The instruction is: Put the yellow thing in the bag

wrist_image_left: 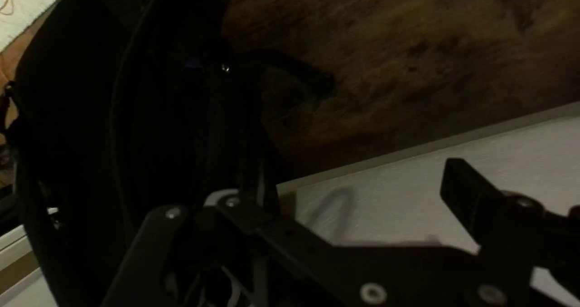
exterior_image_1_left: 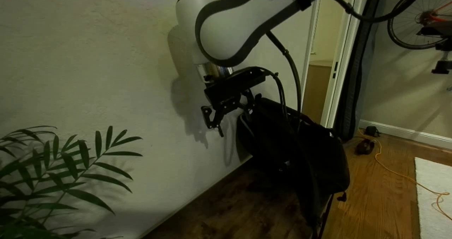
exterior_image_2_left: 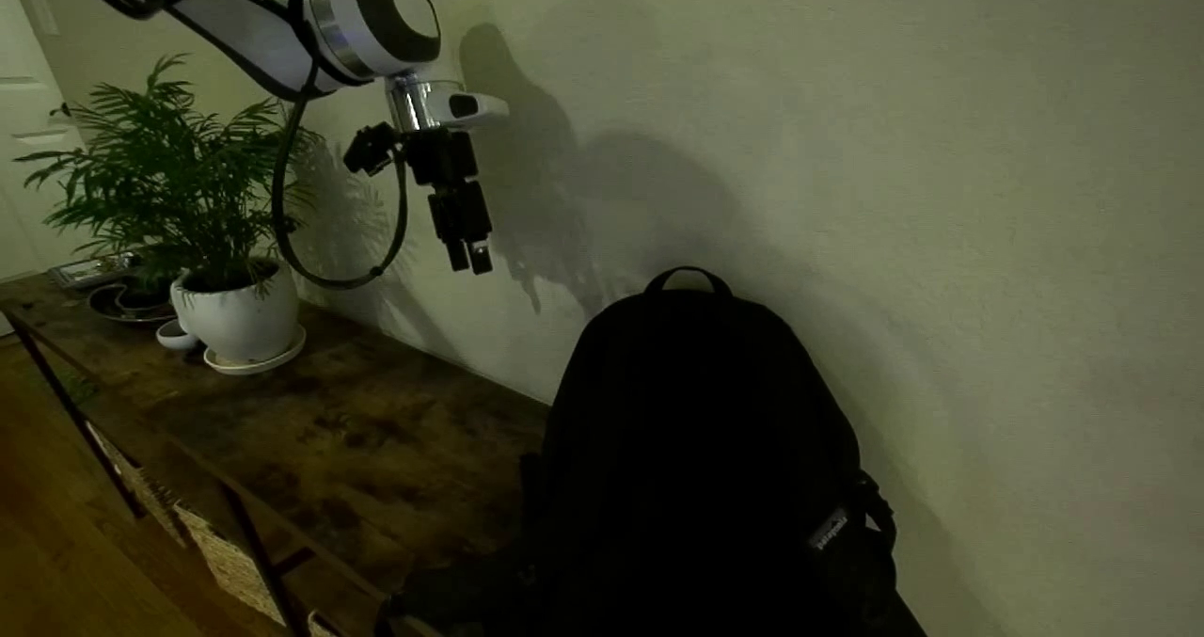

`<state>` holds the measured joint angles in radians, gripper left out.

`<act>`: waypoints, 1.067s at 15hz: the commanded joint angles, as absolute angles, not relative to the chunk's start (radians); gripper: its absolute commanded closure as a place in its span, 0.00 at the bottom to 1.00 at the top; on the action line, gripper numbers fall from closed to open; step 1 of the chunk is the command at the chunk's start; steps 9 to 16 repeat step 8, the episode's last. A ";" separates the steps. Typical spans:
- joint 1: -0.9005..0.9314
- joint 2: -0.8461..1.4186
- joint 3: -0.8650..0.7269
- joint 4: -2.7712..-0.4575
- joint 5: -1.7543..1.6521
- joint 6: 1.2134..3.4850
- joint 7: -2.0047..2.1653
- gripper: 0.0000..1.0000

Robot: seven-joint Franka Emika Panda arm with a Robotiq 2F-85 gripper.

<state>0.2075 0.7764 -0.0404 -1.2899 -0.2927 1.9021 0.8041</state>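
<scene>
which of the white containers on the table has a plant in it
The large white pot on the saucer, in an exterior view: the leafy plant rises out of it. The small white bowl beside it has no stems coming up.

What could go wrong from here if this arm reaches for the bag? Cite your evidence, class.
1. The open gripper hangs near the wall and might scrape it.
2. The bag seems to stand close to the edge of the table; a push might topple it.
3. The task's yellow thing cannot be made out in any view, so the gripper could close on nothing.
</scene>
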 commanded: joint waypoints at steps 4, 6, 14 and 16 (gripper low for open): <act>0.174 0.620 0.029 -1.468 -0.097 1.955 0.576 0.00; 0.207 0.692 -0.006 -1.367 -0.101 1.912 0.596 0.00; 0.207 0.676 0.004 -1.380 -0.073 1.911 0.577 0.00; 0.207 0.676 0.004 -1.380 -0.073 1.911 0.577 0.00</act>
